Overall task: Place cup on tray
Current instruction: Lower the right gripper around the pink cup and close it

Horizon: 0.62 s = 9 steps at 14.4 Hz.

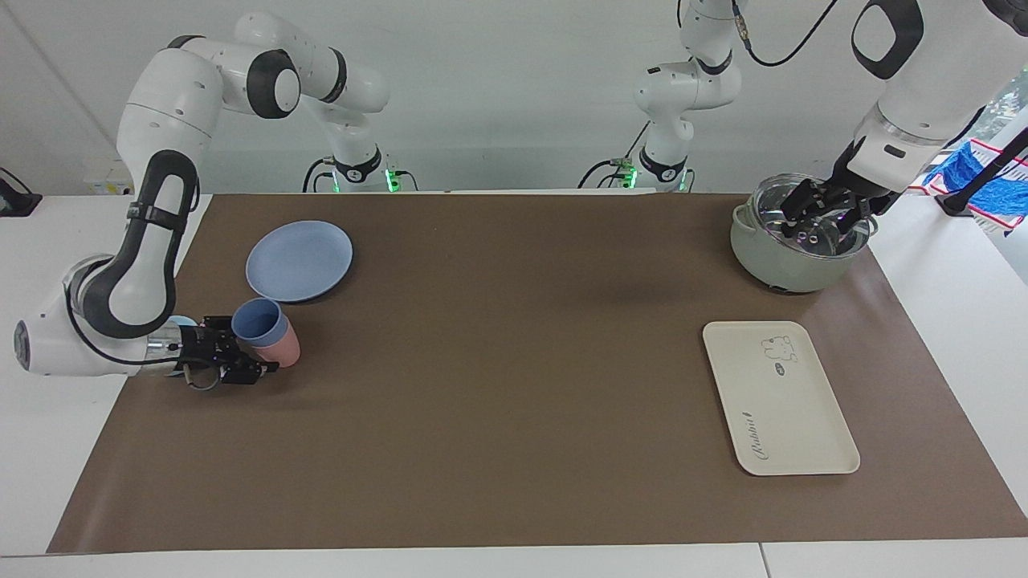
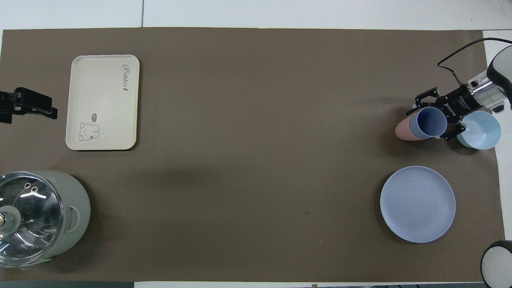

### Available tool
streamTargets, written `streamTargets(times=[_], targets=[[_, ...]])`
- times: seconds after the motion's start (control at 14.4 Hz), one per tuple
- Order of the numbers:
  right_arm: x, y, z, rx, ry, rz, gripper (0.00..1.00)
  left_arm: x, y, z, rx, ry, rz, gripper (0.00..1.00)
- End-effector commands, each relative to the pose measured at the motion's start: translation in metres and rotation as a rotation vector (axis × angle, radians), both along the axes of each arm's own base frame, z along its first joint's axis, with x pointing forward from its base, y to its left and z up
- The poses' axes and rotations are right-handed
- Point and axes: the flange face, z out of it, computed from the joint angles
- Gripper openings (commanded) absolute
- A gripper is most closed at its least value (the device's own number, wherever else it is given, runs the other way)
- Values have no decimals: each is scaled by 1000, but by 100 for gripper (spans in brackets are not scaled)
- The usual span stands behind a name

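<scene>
Right tool (image 1: 241, 353): black two-finger unit, white lettering on body unreadable, fingers either side of blue cup (image 1: 258, 321); grip contact cannot be told. Cup: smooth tapered plastic, upright, stacked in pink cup (image 1: 285, 347), at right arm's end of worktop (image 1: 498, 401). Cream tray (image 1: 779, 397), rounded corners, cursive "Rabbit", bear drawing, well apart at left arm's end. Left tool (image 1: 819, 210) beside tray, clear of glass-lidded pot (image 1: 791, 257); finger state cannot be told.

The right arm folds down from its raised elbow, its forearm dropping steeply toward the table at its own end, and the right gripper (image 1: 229, 353) (image 2: 439, 118) reaches sideways with jaws spread around the cup (image 1: 258, 321) (image 2: 431, 123). Well apart from the cup, the left gripper (image 1: 823, 210) hangs over the table's edge at its own end, wrist angled downward.
</scene>
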Motion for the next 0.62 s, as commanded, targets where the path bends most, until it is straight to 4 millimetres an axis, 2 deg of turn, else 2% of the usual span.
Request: streamTargets(times=[0.0,0.55], targets=[[-15,3,1,56,20,-59,100,-9,1,1,15,-5,12,100],[-33,6,-8,125,48,-114,100,-9,1,1,15,-3,12,100]])
